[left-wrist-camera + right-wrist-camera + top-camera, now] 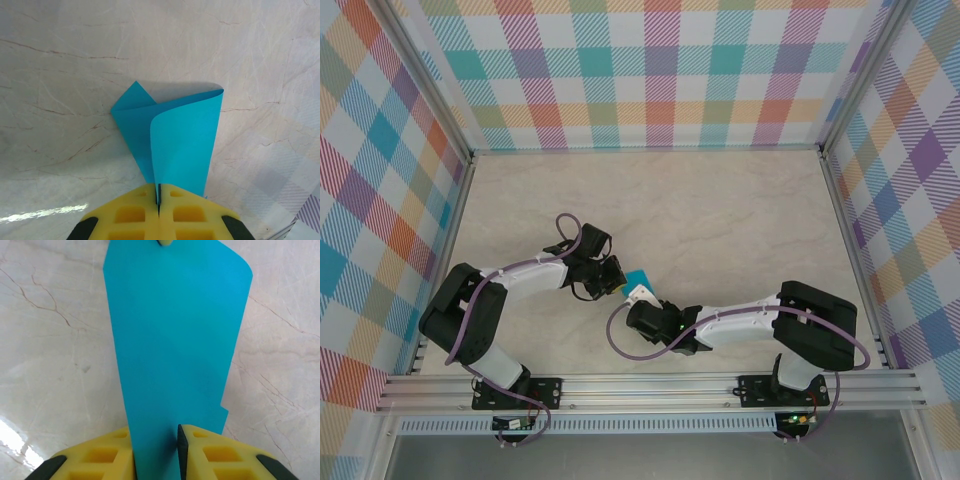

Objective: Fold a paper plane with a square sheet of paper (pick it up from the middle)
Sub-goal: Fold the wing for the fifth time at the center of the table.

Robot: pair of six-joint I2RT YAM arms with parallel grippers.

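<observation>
1. The thin teal-blue sheet of paper (638, 275) hangs between the two grippers, about midway between the bench's left and right edges and nearer its near edge than its far one.
2. From the left wrist view the sheet of paper (175, 135) is folded. One smooth layer curls over the front, widening away from the fingers to a straight top edge, and a small triangular corner pokes out at the upper left. It casts a soft shadow on the bench behind it.
3. From the right wrist view the sheet of paper (175, 340) reads as a long wedge, narrow at the fingers and broad at the far end. A faint diagonal crease crosses it, and there is a small step in its right edge low down.
4. The left gripper (612, 280) (158, 192) has its yellow foam pads pressed together, with the narrow end of the paper clamped in the seam between them.
5. The right gripper (640, 296) (155, 432) has its yellow pads standing apart, and the paper runs through the gap. Whether they press on it I cannot tell.
6. The bench (720, 210) is a pale, cream, marble-patterned top with thin brown veins.
7. Walls (650, 70) of pastel plaid check in teal, purple, orange and green close in the left, far and right sides, set in silver aluminium frame rails (650, 385).
</observation>
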